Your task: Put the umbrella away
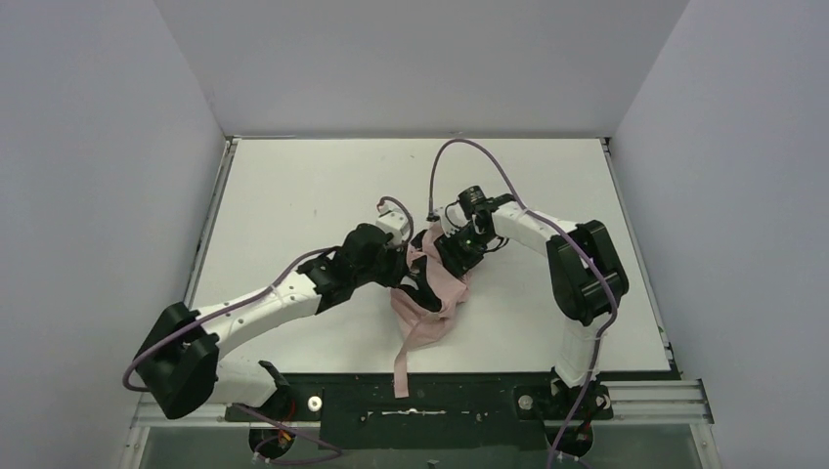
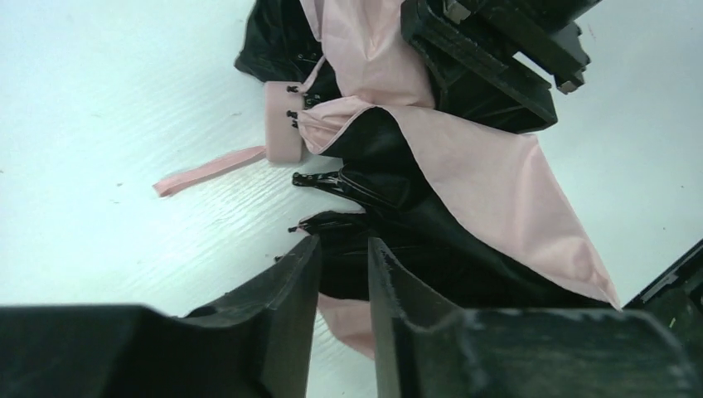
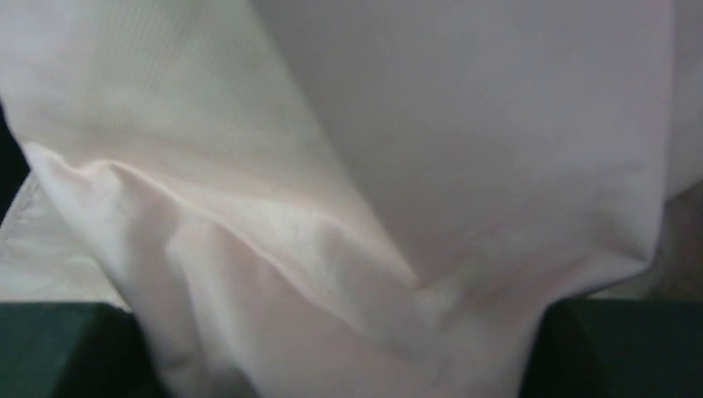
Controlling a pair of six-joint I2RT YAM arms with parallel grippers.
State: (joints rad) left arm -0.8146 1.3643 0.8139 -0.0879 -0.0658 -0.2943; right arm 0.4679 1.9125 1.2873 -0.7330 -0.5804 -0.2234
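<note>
The umbrella [image 1: 435, 298] lies half-folded at the table's middle, its canopy pale pink outside and black inside. In the left wrist view its pink handle [image 2: 282, 133] and strap [image 2: 207, 172] rest on the table, with black rib tips beside them. My left gripper [image 1: 399, 266] sits at the canopy's left edge. Its fingers [image 2: 303, 282] stand a narrow gap apart, with black fabric just past the tips. My right gripper [image 1: 452, 256] presses into the canopy from the upper right. Pink cloth [image 3: 348, 166] fills the right wrist view and hides the fingertips. Only the dark finger bodies [image 3: 618, 348] show.
The white table [image 1: 293, 195] is walled on three sides. A long pink strip [image 1: 403, 357] of the umbrella trails over the front edge onto the black rail [image 1: 469, 401]. Purple cables [image 1: 469, 147] loop above the right wrist.
</note>
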